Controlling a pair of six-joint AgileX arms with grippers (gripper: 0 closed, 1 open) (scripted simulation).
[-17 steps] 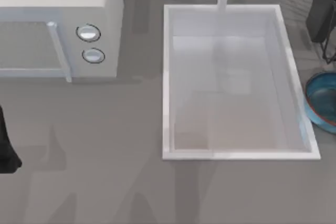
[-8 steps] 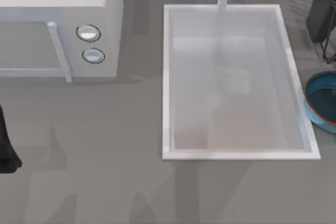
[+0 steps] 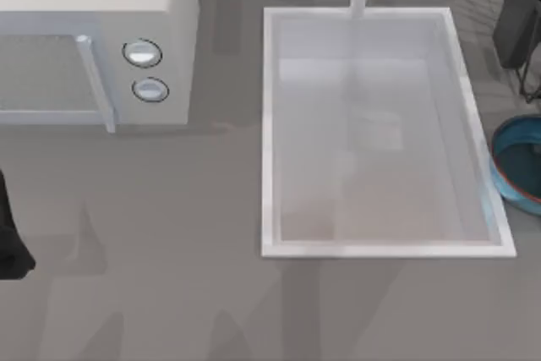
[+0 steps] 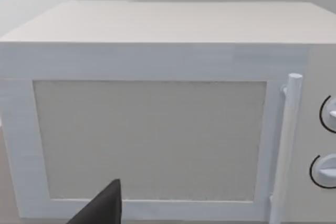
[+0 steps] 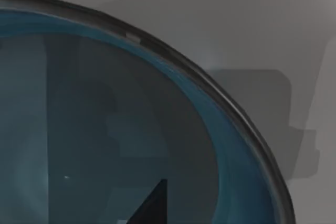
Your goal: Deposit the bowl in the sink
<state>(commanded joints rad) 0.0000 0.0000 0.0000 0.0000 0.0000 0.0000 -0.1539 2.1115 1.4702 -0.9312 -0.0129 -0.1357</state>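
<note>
From above, we see one bowl [image 3: 518, 164] on the table just right of one sink [image 3: 269, 133], beside one microwave [image 3: 101, 40]. Through our right wrist, the bowl [image 5: 105, 129] lies beneath our jaws; we cannot tell their spread.

The grey table [image 3: 169, 234] carries the sink [image 3: 269, 124], with the microwave [image 3: 93, 6] well left of it and the bowl [image 3: 517, 162] just right of it.

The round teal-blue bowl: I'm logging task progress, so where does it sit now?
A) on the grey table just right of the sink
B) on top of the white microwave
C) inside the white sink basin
A: the round teal-blue bowl rests on the grey table, outside the rectangular white sink's right rim.
</note>
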